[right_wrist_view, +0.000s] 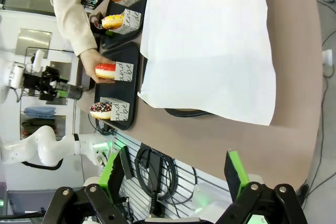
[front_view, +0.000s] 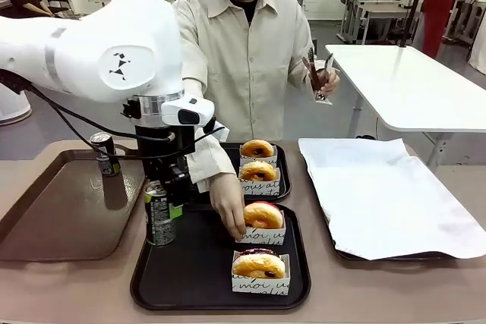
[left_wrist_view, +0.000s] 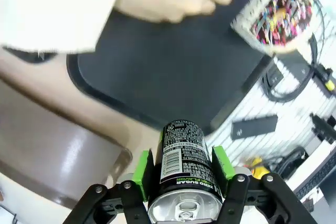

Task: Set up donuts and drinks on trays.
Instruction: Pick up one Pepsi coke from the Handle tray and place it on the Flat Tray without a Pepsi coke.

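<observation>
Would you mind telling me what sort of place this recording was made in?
Probably a robotics lab staged as a donut counter: other white tables stand behind the person, while boxed donuts sit on a black tray and the left gripper holds a can.

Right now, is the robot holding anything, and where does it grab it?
The left hand holds a can by its sides, near the top. The right hand is open and holds nothing.

Legible text: "ZERO SUGAR" in green beneath a barcode on the can (left_wrist_view: 182, 157) in the left wrist view, and black script fragments "mou u" on the donut box (front_view: 260, 282) at the near black tray's (front_view: 182, 278) front edge.
</observation>
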`<action>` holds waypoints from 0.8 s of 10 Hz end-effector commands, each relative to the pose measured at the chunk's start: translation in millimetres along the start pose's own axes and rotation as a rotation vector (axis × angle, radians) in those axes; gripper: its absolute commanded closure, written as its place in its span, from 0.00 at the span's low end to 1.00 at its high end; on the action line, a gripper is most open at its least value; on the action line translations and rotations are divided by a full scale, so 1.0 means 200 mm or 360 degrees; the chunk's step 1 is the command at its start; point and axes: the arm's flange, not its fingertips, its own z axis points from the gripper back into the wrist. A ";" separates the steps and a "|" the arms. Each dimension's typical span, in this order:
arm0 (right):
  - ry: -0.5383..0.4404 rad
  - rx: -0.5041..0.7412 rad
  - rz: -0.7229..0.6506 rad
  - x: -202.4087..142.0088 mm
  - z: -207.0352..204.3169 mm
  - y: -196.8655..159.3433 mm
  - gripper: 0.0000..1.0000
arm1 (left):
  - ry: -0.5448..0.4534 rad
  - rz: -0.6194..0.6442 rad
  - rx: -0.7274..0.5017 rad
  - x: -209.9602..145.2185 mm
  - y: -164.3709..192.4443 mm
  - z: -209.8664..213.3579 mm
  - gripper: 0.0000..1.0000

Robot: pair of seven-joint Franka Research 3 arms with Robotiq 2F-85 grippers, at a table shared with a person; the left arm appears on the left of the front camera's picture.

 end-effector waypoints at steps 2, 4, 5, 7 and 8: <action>-0.0034 0.0042 0.0021 0.01 -0.01 -0.01 0.00 | 0.0012 -0.0122 0.0094 -0.39 -0.04 0.08 0.42; -0.0034 0.0042 0.0021 0.01 -0.01 -0.01 0.00 | 0.0038 -0.0085 0.0080 -0.34 -0.03 0.06 0.42; -0.0034 0.0042 0.0021 0.01 -0.01 -0.01 0.00 | 0.0043 -0.0089 0.0069 -0.31 -0.01 0.06 0.42; -0.0034 0.0042 0.0021 0.01 -0.01 -0.01 0.00 | -0.0031 -0.0017 0.0065 -0.20 0.00 0.06 0.42; -0.0034 0.0042 0.0021 0.01 -0.01 -0.01 0.00 | -0.0056 0.0025 0.0028 -0.10 -0.01 0.03 0.42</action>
